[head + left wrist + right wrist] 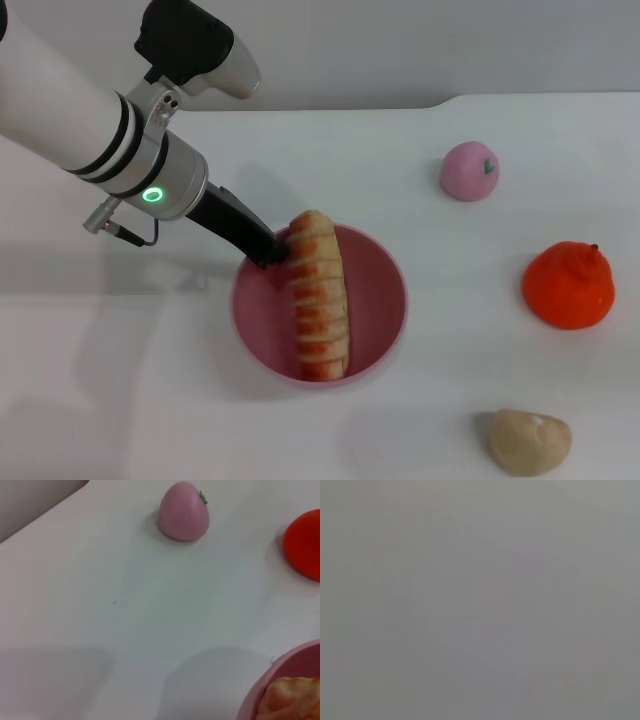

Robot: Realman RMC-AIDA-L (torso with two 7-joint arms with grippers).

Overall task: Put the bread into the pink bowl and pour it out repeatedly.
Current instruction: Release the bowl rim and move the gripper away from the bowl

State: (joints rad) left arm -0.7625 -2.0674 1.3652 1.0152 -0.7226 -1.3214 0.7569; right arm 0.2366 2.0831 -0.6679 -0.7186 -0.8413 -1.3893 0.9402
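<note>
So the left gripper is reaching down to the far-left rim of the pink bowl, black fingers right at the bread's upper end. They look pinched either on the rim or on the end of the loaf, and honestly I can't tell whether they're closed on anything or just resting there.

Just right of the fingers, the bread lies lengthwise across the bowl, ridged side up. Its far end pokes up over the rim by the fingertips and its other end leans on the opposite rim, so it's more bridging the bowl than sunk into it.

My read: the "put it in" half is basically done, and the pour is what's coming. That needs a firm hold on the rim and a tilt away from the fingers, with enough roll that the loaf slides out.

Further right, well away from the fingers, sit 3 bystanders: a small pink ball, an orange fruit and a beige lump.

The right arm isn't visible anywhere.
</note>
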